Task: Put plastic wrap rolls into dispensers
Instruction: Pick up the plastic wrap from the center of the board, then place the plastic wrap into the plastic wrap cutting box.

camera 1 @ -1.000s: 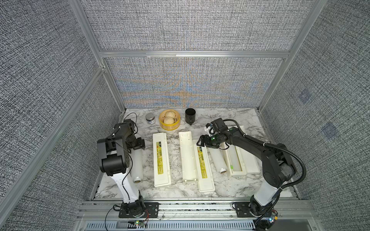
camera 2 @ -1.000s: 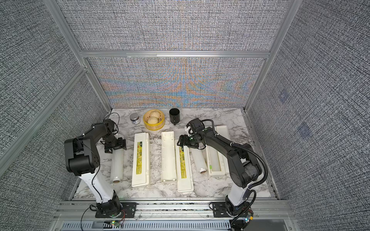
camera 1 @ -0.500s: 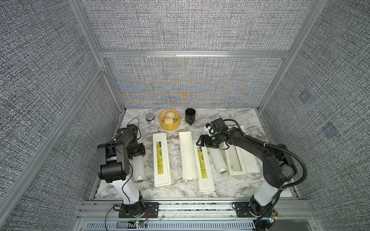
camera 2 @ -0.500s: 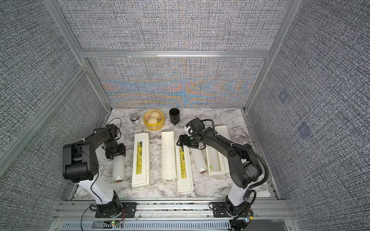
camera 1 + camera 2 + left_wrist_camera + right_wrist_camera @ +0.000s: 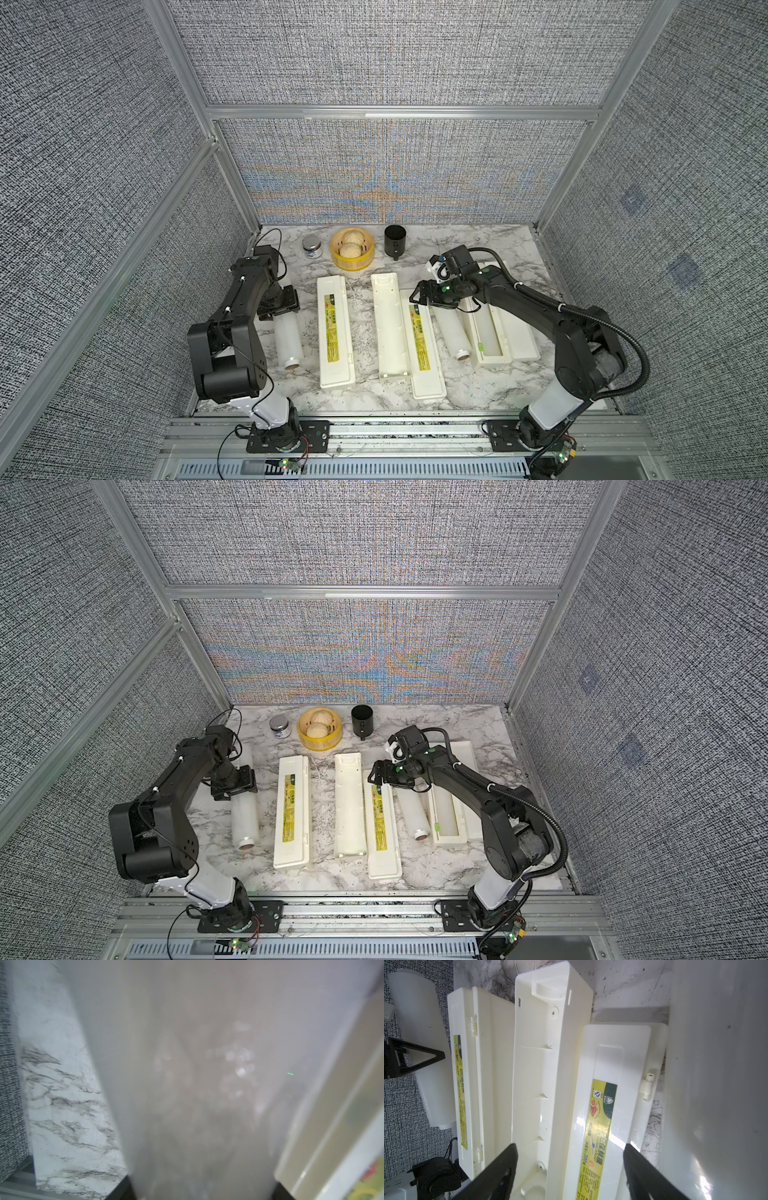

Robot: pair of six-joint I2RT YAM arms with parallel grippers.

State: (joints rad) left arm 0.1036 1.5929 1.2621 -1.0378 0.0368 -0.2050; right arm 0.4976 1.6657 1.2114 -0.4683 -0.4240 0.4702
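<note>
- A plastic wrap roll is held in the air over the far left of the marble table, just beside a closed dispenser. The left gripper is clamped across it near its middle (the wrist view shows little but blurred film).
- A second roll lies between the middle dispenser, whose lid is folded open, and the open right dispenser.
- The right gripper hovers over the middle dispenser's lid, jaws wide and empty.
- At the back stand a bamboo steamer and a black cup.
</note>
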